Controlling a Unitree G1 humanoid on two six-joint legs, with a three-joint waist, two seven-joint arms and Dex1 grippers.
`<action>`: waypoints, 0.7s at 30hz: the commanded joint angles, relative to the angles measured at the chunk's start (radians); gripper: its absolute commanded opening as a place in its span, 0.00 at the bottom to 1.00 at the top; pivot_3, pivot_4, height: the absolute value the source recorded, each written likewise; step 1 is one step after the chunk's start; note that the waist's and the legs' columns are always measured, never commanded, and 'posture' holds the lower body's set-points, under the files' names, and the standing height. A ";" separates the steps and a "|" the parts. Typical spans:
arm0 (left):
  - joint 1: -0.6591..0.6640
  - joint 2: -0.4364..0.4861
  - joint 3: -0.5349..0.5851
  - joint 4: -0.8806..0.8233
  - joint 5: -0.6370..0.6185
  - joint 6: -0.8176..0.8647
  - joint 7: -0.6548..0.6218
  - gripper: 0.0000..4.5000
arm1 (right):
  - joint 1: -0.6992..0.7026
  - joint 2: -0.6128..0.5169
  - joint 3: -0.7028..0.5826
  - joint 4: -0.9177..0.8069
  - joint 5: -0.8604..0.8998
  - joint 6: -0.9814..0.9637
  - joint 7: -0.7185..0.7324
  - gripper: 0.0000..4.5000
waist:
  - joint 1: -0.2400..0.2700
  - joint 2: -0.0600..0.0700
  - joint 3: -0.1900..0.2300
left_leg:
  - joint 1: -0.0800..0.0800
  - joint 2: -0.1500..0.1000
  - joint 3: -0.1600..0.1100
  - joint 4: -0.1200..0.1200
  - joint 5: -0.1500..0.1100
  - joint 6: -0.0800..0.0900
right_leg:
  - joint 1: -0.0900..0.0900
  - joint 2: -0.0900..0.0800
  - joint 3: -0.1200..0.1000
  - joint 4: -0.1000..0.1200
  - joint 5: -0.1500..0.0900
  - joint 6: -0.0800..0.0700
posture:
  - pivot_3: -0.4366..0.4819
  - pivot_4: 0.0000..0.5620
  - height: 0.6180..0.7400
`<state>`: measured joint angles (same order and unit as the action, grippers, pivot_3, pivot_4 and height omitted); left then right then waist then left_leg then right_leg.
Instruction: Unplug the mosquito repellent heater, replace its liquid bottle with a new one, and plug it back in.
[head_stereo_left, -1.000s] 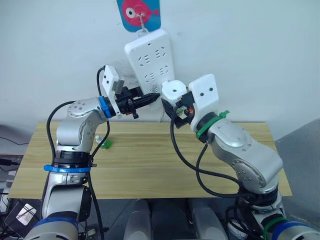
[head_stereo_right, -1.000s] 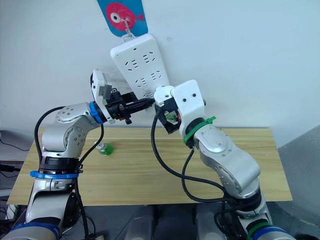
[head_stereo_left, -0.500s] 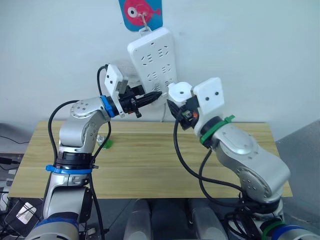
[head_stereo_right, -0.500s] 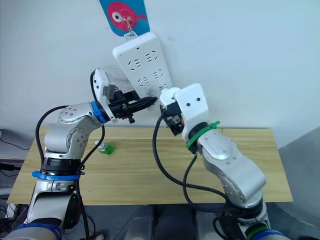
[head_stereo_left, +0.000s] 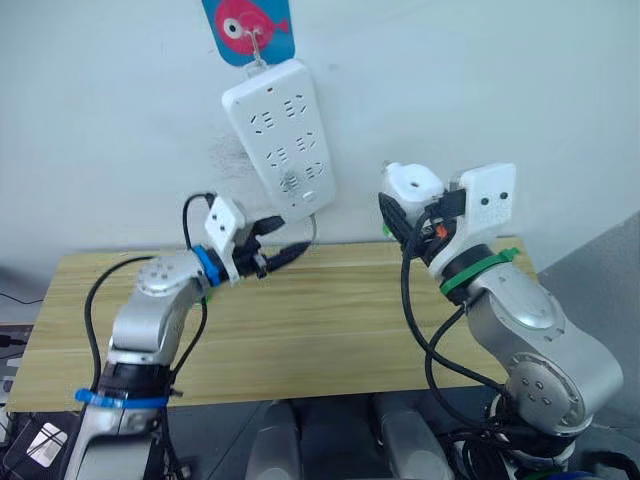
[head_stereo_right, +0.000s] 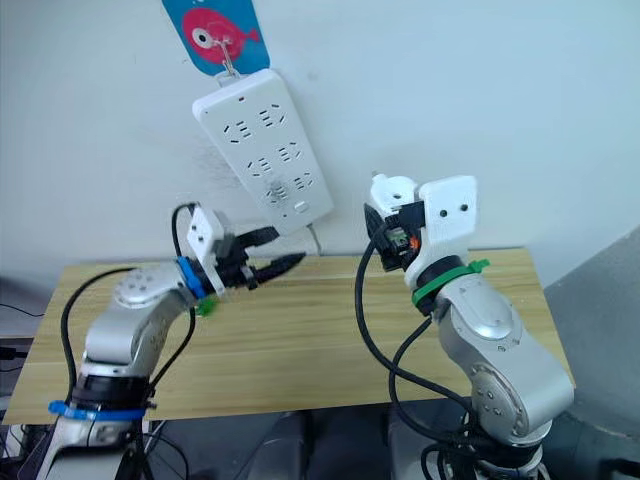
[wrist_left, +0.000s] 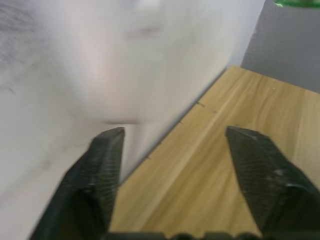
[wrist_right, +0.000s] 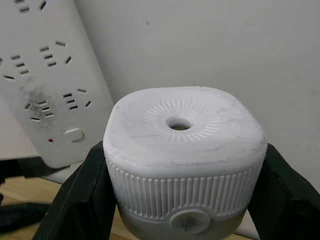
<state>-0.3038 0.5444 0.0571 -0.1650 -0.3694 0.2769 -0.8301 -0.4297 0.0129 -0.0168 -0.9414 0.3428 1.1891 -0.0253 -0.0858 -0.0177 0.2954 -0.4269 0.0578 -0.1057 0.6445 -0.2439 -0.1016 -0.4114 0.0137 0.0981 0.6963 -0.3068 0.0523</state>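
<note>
My right gripper is shut on the mosquito repellent heater, a rounded white unit with a round vent hole on top. It holds the heater in the air to the right of the power strip and apart from it. A sliver of green shows under the heater; I cannot tell whether that is its liquid bottle. My left gripper hangs open and empty just above the table's back edge, below the strip. A green bottle stands on the table, mostly hidden behind my left forearm.
A long white power strip hangs tilted on the wall from a hook on a blue fish sticker. The wooden table stands against the wall, and a grey surface lies past its right end.
My left gripper dropped from the strip's lower end towards the table and opened. My right gripper carried the heater rightwards, away from the strip. The camera also shifted.
</note>
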 joint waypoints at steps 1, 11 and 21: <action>0.104 -0.016 -0.004 -0.168 -0.001 -0.095 0.000 1.00 | 0.017 0.080 -0.065 -0.032 0.072 -0.056 0.012 0.66 | 0.000 0.000 0.000 | 0.000 0.000 0.000 0.000 0.001 -0.001 | 0.000 0.000 0.000 0.000 0.000 0.000 | 0.37 0.53 1.00; 0.044 -0.278 -0.189 -0.191 0.122 -0.268 0.166 1.00 | 0.006 0.282 -0.241 0.020 0.394 -0.053 -0.084 0.66 | 0.004 0.000 0.000 | 0.001 -0.001 0.000 0.001 0.004 -0.003 | 0.001 0.001 0.001 0.001 0.002 -0.001 | 0.36 0.50 1.00; -0.028 -0.349 -0.214 -0.132 0.125 -0.317 0.193 1.00 | 0.000 0.196 -0.231 0.112 0.835 -0.212 -0.402 0.66 | -0.009 0.000 0.000 | 0.001 -0.001 -0.001 -0.001 0.004 -0.003 | 0.001 0.001 0.000 0.001 0.002 -0.001 | 0.35 0.49 1.00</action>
<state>-0.3281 0.2005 -0.1519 -0.2759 -0.2356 -0.0207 -0.6405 -0.4275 0.1521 -0.2430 -0.8045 1.0973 1.0292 -0.3923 -0.0947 -0.0178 0.2951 -0.4258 0.0568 -0.1059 0.6440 -0.2396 -0.1043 -0.4103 0.0144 0.0989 0.6977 -0.3048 0.0514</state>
